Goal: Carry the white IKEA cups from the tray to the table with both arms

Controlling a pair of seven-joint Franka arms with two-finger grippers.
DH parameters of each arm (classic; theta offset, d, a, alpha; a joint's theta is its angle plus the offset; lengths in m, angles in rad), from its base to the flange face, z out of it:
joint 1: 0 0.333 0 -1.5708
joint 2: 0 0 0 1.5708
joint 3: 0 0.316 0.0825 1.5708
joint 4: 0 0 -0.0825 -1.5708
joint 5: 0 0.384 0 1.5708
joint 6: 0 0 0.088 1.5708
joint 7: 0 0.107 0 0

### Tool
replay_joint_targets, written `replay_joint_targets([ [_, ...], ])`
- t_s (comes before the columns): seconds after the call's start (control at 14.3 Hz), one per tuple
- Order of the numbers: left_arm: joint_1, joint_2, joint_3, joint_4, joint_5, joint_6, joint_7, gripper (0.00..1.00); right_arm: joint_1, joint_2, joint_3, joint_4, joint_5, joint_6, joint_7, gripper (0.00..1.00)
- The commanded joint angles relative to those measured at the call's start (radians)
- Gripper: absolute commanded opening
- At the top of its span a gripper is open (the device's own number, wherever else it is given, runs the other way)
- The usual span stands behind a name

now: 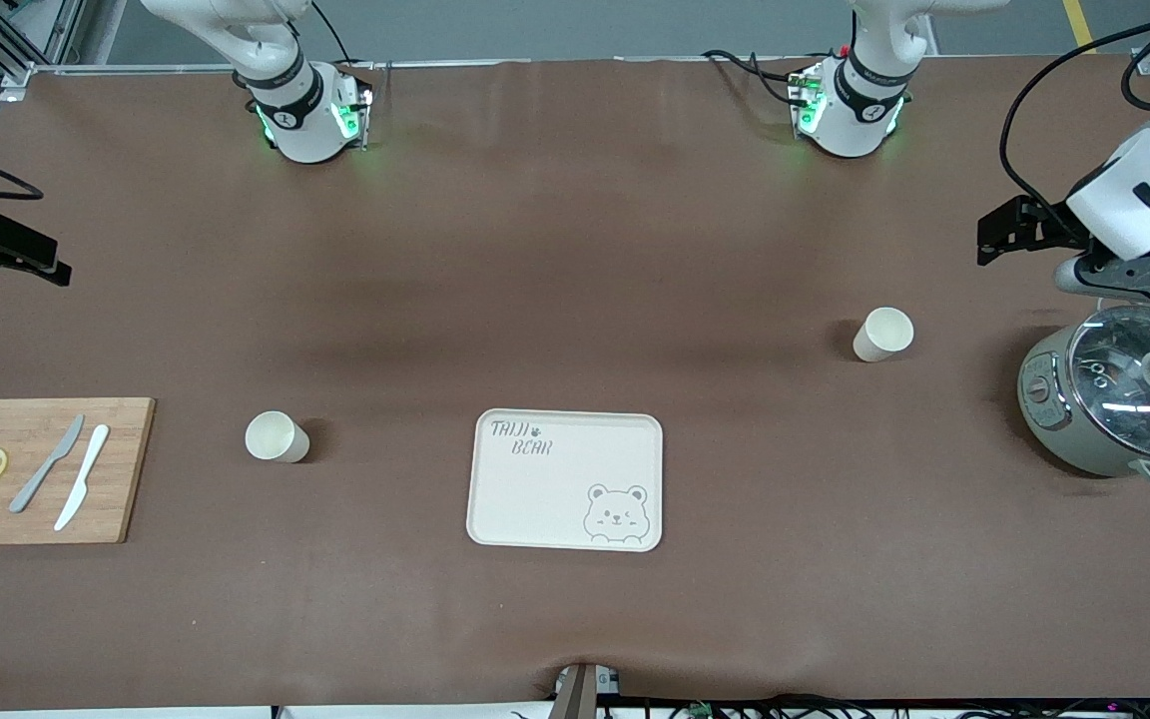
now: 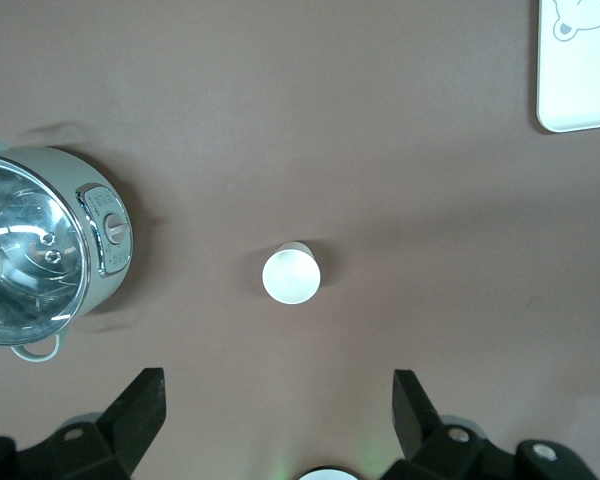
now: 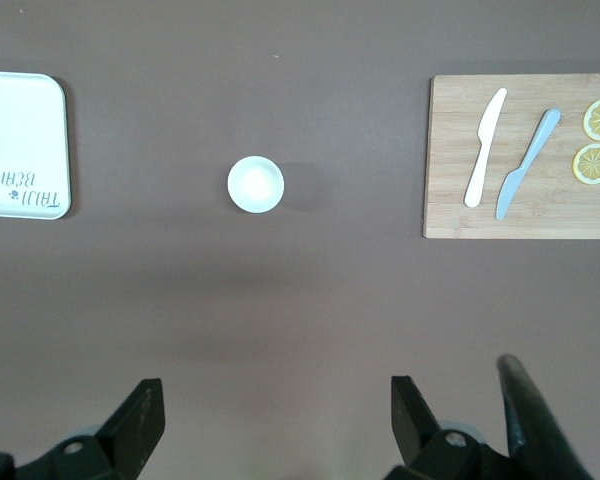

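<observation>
Already off the tray [image 1: 495, 499], two light, smooth-walled white IKEA cups [image 1: 882, 334] [image 1: 276, 437] would suit mid-wall pinches; left gripper [image 2: 278, 405] and right gripper [image 3: 278, 410] hover open, empty.

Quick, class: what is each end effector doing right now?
Left end effector: open, holding nothing, above the table.
Right end effector: open, holding nothing, above the table.

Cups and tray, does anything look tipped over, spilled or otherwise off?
Nothing stands out. Both white cups stand upright on the table, one toward the right arm's end, one toward the left arm's end. The tray lies flat and bare between them. No spill shows.
</observation>
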Motion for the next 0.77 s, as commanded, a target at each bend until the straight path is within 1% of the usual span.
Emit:
replay_joint_targets([
  [0.0, -0.001, 0.008, 0.002, 0.023, 0.025, -0.015, 0.016, 1.00, -0.005, -0.004, 0.012, -0.005, -0.016, 0.009, 0.013, 1.00],
  [0.21, -0.002, 0.008, 0.000, 0.027, 0.028, -0.004, 0.016, 1.00, -0.012, 0.008, 0.014, -0.008, -0.012, 0.018, 0.013, 1.00],
  [0.35, -0.004, 0.008, 0.000, 0.025, 0.026, 0.040, 0.016, 1.00, -0.009, 0.013, 0.012, -0.011, -0.012, 0.022, 0.015, 1.00],
  [0.7, -0.005, 0.008, 0.000, 0.027, 0.025, 0.051, 0.016, 1.00, -0.005, 0.020, 0.012, -0.017, -0.012, 0.025, 0.013, 1.00],
])
